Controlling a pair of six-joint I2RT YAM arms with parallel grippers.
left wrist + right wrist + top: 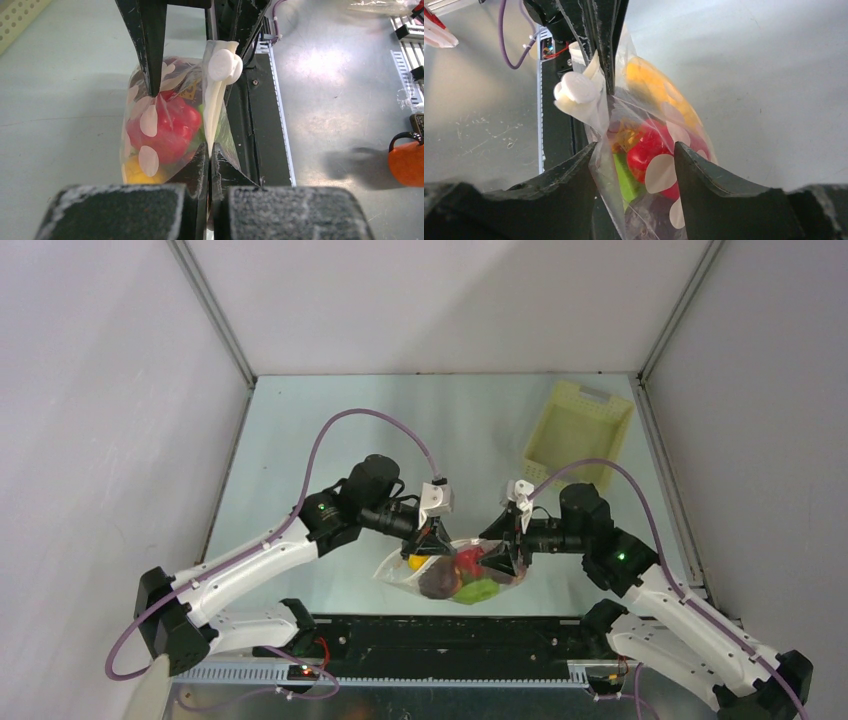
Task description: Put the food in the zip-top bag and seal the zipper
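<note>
Left gripper (210, 162): clamped tight on the mouth edge of the bag, fingers meeting with no gap; reaching in from the left in the top view.
Right gripper (635, 147): spread wide, one finger on either side of the bag's upper part, gripping nothing; contact between fingers and film cannot be told.
Zip-top bag (395, 573): clear, crinkly, printed with white dots; at the near middle of the table (330, 440), between the two grippers, just beyond the black rail (450, 632); resting or lifted, cannot tell.
Zipper (212, 112): whitish strip along the mouth, running from the left gripper's pinch towards the right gripper; sealed or not, cannot tell.
White tab (225, 65): rounded, sitting on the strip between the two grippers, close to one of the right gripper's fingers.
Food (455, 575): inside the bag, bunched together.
Red piece (649, 147): in the middle of the bunch, pressed against the film.
Yellow-orange piece (654, 85): at the left gripper's end of the bag.
Green piece (482, 590): at the near right of the bunch, below the right gripper.
Dark maroon piece (438, 583): near side, just left of the green one.
Basket (575, 430): pale yellow, perforated, at the far right of the table, well apart from the bag.
</note>
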